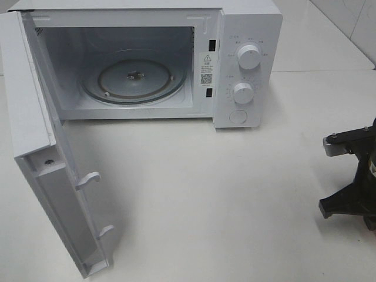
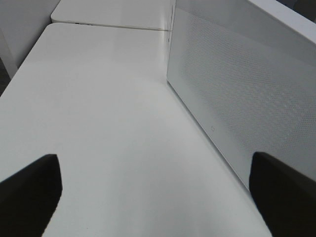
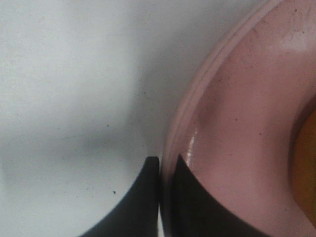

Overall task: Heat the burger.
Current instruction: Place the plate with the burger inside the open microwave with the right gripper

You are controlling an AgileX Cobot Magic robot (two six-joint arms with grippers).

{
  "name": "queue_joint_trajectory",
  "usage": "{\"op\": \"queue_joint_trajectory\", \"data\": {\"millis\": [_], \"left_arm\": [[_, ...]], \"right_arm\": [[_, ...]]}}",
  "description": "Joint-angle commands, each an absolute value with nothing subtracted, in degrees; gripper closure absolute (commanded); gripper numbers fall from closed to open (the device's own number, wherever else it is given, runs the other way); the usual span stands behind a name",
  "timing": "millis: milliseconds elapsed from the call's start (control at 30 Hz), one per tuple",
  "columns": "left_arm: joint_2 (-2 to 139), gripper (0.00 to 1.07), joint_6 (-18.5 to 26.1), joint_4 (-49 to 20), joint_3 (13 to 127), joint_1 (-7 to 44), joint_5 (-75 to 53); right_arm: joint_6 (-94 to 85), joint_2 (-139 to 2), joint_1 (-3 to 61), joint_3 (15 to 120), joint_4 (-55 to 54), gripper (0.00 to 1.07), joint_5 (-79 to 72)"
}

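Note:
The burger (image 3: 307,168) shows only as an orange-brown sliver at the edge of the right wrist view, sitting on a round pink plate (image 3: 237,118). My right gripper (image 3: 163,197) is shut on the plate's rim, with one finger outside it and one inside. In the high view only the right arm (image 1: 355,173) shows, at the right edge of the table; the plate and burger are out of that view. My left gripper (image 2: 158,197) is open and empty, low over the white table beside the outer face of the microwave door (image 2: 237,89).
The white microwave (image 1: 247,70) stands at the back with its door (image 1: 53,176) swung wide open to the left. Its glass turntable (image 1: 134,79) is bare. Two knobs (image 1: 248,57) sit on its right panel. White table (image 1: 205,194) stretches in front.

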State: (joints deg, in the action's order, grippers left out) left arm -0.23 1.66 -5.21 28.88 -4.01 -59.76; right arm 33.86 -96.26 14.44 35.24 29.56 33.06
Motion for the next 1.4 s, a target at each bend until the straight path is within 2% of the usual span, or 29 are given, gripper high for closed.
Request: {"op": "queue_joint_trajectory", "data": {"millis": [33, 1400], "left_arm": [[-0.23, 0.09, 1.6, -5.73, 28.76, -4.13, -59.36], [-0.23, 0.09, 1.6, -5.73, 28.76, -4.13, -59.36]], "right_arm": [[37.41, -95.74, 16.33, 35.01, 33.63, 1.07, 35.92], [39.42, -95.34, 31.8, 35.98, 37.41, 1.07, 46.98]]}}
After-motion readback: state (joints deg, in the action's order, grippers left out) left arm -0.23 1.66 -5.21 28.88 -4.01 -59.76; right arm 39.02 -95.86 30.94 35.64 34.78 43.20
